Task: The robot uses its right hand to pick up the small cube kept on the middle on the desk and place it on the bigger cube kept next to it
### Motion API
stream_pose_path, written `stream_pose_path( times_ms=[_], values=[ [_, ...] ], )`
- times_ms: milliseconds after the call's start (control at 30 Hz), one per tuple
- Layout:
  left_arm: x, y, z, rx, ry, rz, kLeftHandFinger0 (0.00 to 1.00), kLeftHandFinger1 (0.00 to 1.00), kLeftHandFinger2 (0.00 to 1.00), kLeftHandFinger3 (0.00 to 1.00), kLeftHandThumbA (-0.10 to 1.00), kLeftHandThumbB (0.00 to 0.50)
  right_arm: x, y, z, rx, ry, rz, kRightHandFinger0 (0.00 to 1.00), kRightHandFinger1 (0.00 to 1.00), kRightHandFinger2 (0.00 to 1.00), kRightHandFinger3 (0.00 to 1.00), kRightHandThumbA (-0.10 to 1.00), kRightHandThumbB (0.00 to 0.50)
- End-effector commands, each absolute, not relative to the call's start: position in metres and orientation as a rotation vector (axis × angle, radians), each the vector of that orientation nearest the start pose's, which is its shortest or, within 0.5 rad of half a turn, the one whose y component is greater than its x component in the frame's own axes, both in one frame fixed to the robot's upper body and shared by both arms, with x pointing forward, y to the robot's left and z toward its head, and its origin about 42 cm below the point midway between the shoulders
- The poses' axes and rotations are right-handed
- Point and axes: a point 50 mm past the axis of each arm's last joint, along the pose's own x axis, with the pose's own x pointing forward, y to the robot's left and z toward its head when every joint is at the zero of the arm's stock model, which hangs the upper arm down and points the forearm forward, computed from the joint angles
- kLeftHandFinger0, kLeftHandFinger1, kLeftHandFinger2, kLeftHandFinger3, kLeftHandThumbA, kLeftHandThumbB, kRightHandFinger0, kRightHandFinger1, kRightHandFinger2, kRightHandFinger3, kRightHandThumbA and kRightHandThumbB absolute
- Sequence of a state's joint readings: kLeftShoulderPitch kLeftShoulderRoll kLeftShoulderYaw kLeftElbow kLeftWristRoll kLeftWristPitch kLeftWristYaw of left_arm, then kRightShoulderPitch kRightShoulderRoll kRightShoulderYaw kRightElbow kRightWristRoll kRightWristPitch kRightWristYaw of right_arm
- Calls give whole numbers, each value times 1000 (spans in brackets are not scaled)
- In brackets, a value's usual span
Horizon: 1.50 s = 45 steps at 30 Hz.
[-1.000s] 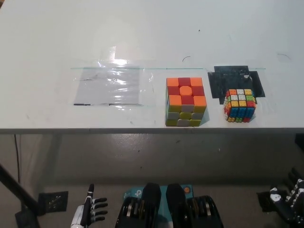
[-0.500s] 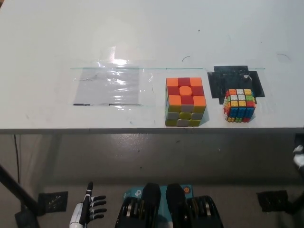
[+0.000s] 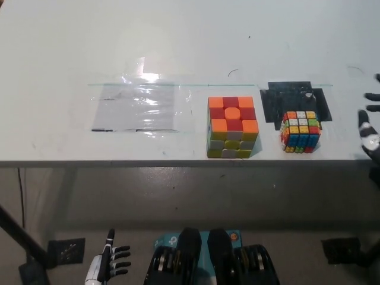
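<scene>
White left hand (image 3: 108, 265), dark finger segments; black right hand (image 3: 370, 127), pale patch near knuckles.

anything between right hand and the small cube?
Head view: nothing. Only bare desk separates the right hand at the picture's right edge from the small cube.

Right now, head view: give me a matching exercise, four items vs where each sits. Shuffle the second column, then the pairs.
Items
1. small cube
2. bigger cube
3. right hand
4. left hand

Places
A. lower left, below the desk edge
B. middle of the desk, near its front edge
C. at the picture's right edge, over the desk
D. on the front edge of the black patch

Pairs: 1-D, 2-B, 3-C, 4-A
</scene>
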<state>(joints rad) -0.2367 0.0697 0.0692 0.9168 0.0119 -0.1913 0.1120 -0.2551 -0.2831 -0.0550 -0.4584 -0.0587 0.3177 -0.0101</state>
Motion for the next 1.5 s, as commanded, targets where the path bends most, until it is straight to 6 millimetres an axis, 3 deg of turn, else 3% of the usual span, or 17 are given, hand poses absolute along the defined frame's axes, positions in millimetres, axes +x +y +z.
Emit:
stream_pose_path(
  times_ms=[0,100,167,233,300,333,367,433,467,900,933,967,1067,1167,1200,1233,1467],
  values=[
    [310,254,-45,104,437,148,711,637,688,626,1000,243,335,-265,295,-416,-465,8,479,595,830,1000,569,215],
    [310,254,-45,103,433,142,691,625,677,613,1000,234,343,-262,291,-478,-454,19,566,700,852,1000,590,219],
    [311,253,-44,112,431,149,675,603,641,595,1000,228,353,-258,286,-551,-425,55,704,910,967,1000,596,250],
    [314,253,-43,118,430,151,668,597,645,608,1000,233,362,-256,281,-615,-398,83,800,1000,1000,1000,640,267],
    [314,253,-43,118,430,151,667,596,644,611,1000,233,362,-255,281,-618,-398,84,811,1000,1000,1000,642,267],
    [313,254,-43,111,425,144,640,580,628,603,1000,217,372,-254,272,-686,-372,133,1000,1000,1000,1000,831,381],
    [314,254,-42,111,428,144,640,581,629,605,1000,217,373,-255,271,-708,-373,140,1000,1000,1000,1000,844,379],
    [313,254,-43,111,422,136,641,584,641,612,1000,212,379,-255,265,-776,-324,170,1000,1000,1000,1000,979,492],
    [313,254,-43,115,422,134,670,607,667,640,1000,216,381,-255,262,-799,-316,180,1000,1000,1000,1000,1000,500],
    [318,255,-40,117,405,134,649,585,642,587,1000,228,406,-249,239,-945,-248,233,1000,1000,1000,1000,1000,500],
    [319,256,-38,122,403,134,695,616,666,616,1000,226,408,-248,238,-952,-247,234,1000,1000,1000,1000,1000,500],
    [319,256,-38,136,406,131,736,647,693,636,1000,217,412,-246,240,-966,-250,242,1000,1000,1000,1000,1000,500],
    [319,255,-38,138,400,132,673,605,659,595,1000,225,421,-243,246,-996,-256,263,1000,1000,1000,1000,1000,500],
    [318,257,-39,144,402,125,685,611,674,610,1000,225,426,-239,248,-1014,-260,277,1000,1000,1000,1000,1000,500],
    [318,258,-40,154,411,125,702,635,703,663,1000,242,431,-235,251,-1023,-275,286,1000,1000,1000,1000,1000,500],
    [316,257,-41,149,408,133,646,588,658,631,1000,233,432,-234,250,-1022,-278,291,1000,1000,1000,1000,1000,497],
    [316,257,-40,131,414,134,664,598,649,593,1000,212,444,-230,258,-1044,-288,298,1000,1000,1000,1000,999,483]
  ],
)
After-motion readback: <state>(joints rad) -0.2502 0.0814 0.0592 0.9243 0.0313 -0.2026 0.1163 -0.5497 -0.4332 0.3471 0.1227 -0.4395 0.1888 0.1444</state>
